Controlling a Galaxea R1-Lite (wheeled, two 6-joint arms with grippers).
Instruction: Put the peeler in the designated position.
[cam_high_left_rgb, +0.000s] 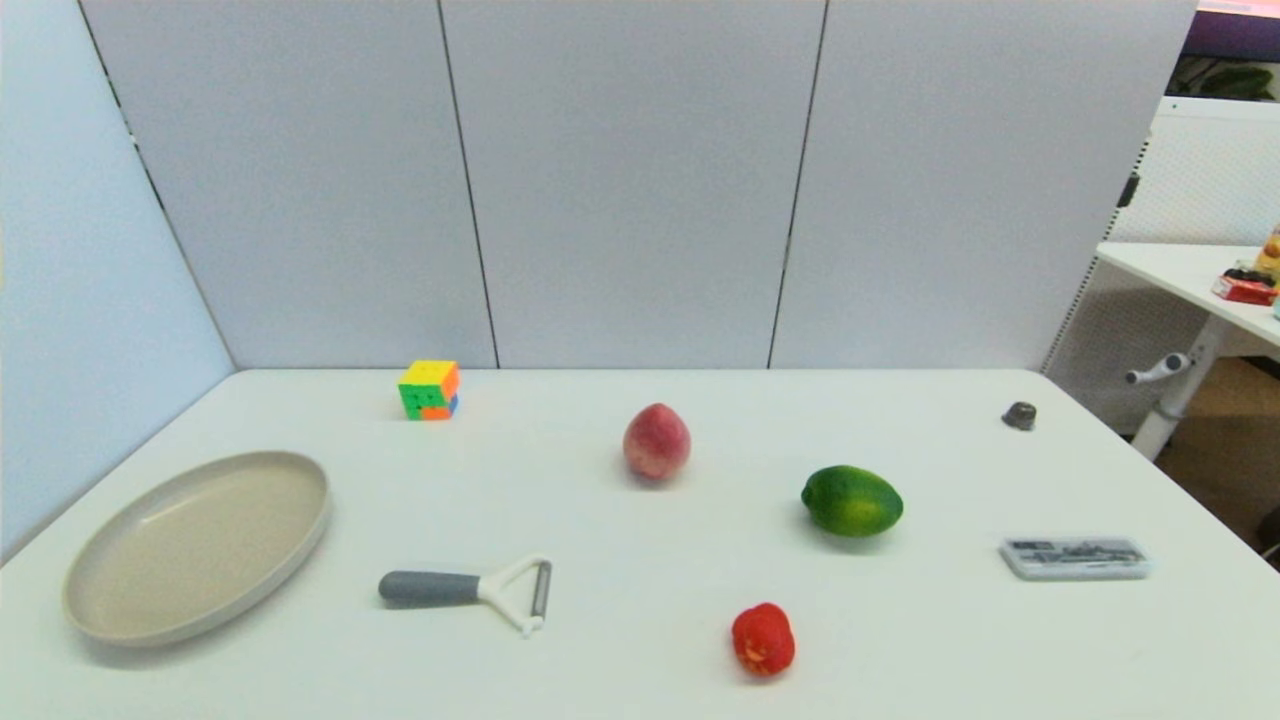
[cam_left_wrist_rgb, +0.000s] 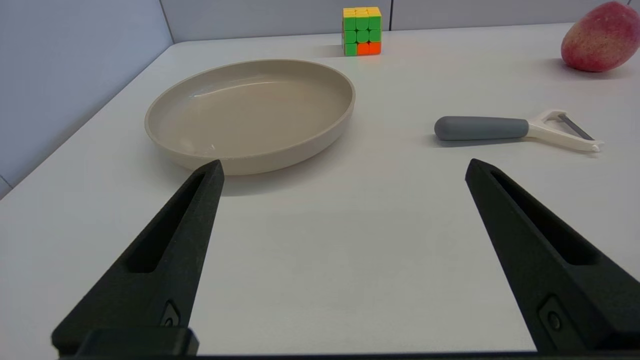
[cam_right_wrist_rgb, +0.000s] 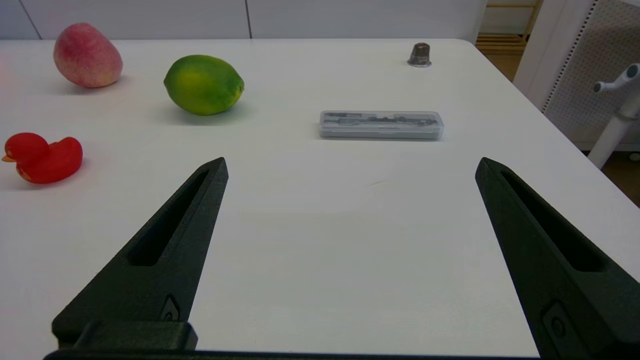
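Both pincers, left pincer (cam_left_wrist_rgb: 345, 167) and right pincer (cam_right_wrist_rgb: 352, 165), gape wide, holding nothing.

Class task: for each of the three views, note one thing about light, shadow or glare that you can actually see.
Head view: the green fruit and red duck cast soft, short shadows on the table. Left wrist view: a bright streak of glare lies inside the beige plate; the peeler has a thin shadow. Right wrist view: the clear plastic case shows a faint sheen.

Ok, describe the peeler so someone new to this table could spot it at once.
Find the round beige plate at the table's near left. The peeler lies flat on the table beside it, toward the middle, not touching. Only it has a grey handle and a white forked head with a metal blade.
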